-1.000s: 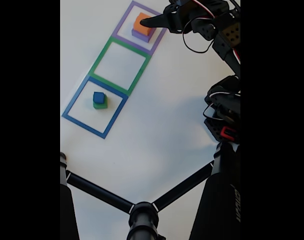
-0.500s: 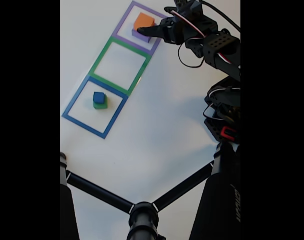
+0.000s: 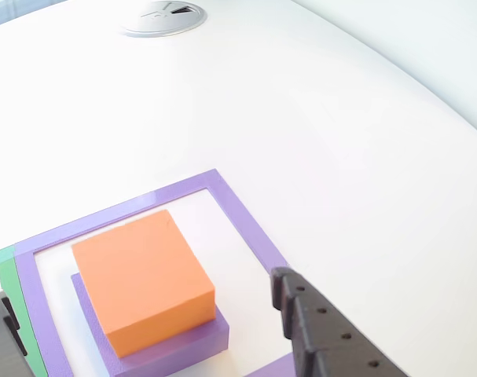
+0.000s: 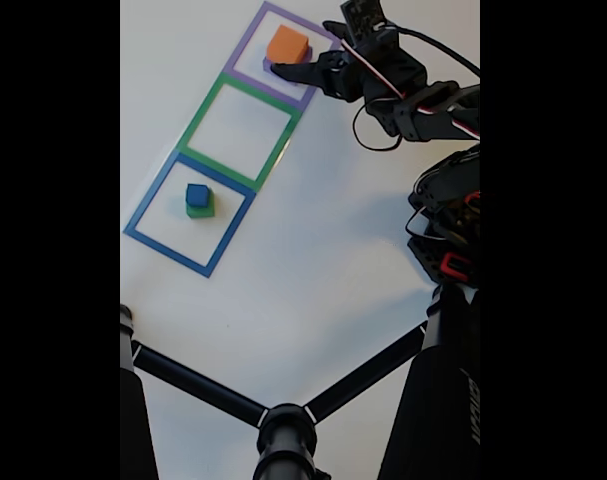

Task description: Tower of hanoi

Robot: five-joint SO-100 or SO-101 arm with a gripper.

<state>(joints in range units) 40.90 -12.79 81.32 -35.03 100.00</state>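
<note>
An orange block point(image 3: 144, 279) sits on the flat purple block point(image 3: 171, 349) inside the purple square outline point(image 3: 242, 216). In the fixed view the orange block point(image 4: 287, 45) is at the top, with the purple block's edge point(image 4: 270, 66) under it. My gripper point(image 3: 140, 290) is open, one dark finger point(image 3: 317, 330) to the right of the stack and the other point(image 3: 1, 338) to its left, touching neither. In the fixed view the gripper point(image 4: 305, 48) reaches in from the right. A blue cube point(image 4: 197, 194) rests on a green block point(image 4: 201, 211) in the blue outline point(image 4: 143, 205).
An empty green outline point(image 4: 208, 100) lies between the blue and purple ones. Black tripod legs point(image 4: 198, 382) cross the bottom of the fixed view, and the arm's base point(image 4: 448, 230) stands at the right. A round grey grommet point(image 3: 163, 16) is set in the white table behind the stack.
The arm has lowered and stretched towards the purple outline, bringing the open fingers down around the orange block. The blocks have not moved.
</note>
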